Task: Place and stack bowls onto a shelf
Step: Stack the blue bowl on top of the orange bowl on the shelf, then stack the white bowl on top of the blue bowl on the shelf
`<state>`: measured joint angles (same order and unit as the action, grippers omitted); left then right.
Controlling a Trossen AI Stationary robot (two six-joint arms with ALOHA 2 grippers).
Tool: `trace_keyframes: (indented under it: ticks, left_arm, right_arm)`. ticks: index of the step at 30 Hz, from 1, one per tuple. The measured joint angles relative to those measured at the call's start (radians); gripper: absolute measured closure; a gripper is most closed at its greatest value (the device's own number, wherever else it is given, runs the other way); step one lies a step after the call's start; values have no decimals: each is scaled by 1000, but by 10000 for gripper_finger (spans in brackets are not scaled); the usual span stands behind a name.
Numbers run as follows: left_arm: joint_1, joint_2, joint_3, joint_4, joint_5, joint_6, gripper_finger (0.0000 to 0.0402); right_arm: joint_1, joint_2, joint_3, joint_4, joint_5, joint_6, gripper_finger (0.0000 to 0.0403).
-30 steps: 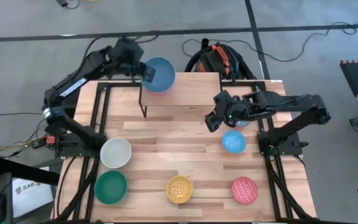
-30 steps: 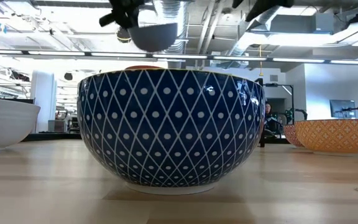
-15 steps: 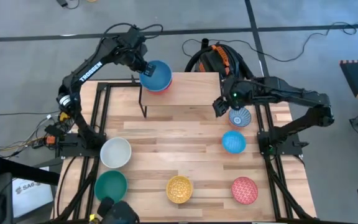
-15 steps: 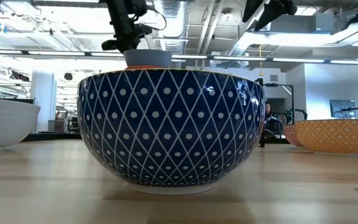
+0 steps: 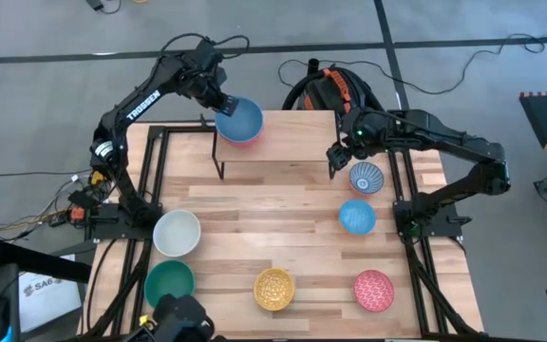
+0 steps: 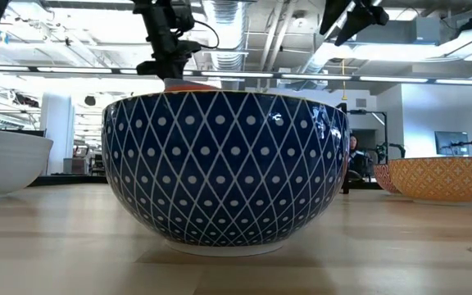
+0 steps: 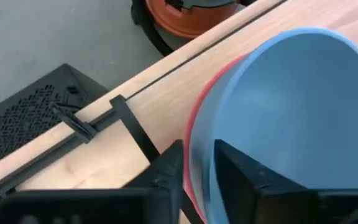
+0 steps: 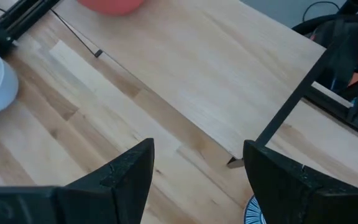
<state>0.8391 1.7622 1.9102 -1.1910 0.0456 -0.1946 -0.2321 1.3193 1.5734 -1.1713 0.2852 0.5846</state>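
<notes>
Slatted wood forms the tabletop, and at its far edge stands the shelf. On the shelf's left end, a blue bowl sits nested in an orange-red bowl; the left gripper is opening to release the blue bowl's rim. Over the shelf's right end hovers the right gripper, spread wide and empty, beside the blue-and-white patterned bowl. Nearer lie the light blue bowl, white bowl, teal-green bowl, yellow bowl and pink-red bowl.
</notes>
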Motion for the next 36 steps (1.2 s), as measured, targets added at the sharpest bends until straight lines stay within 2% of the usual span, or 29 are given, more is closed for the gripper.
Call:
trace_keyframes:
  ticks: [5, 10, 20, 25, 32, 36]
  left_arm:
    - [0, -2, 0, -18, -9, -14, 264]
    - [-1, -12, 0, -12, -103, -13, 234]
    - [-16, -8, 0, -15, -173, 10, 243]
    - [-24, -14, 0, -35, -158, 8, 252]
    - [-37, -108, 1, -38, -170, -6, 255]
    - [-113, -162, -7, -63, -224, -49, 255]
  right_arm:
    - [0, 0, 0, 0, 0, -2, 129]
    - [11, 0, 0, -3, 0, 9, 129]
    - [16, 1, 0, -2, 1, 20, 129]
    - [16, 1, 0, 17, 1, 28, 129]
    - [20, 13, -1, 29, 1, 41, 129]
    - [46, 10, -46, 101, -18, 69, 129]
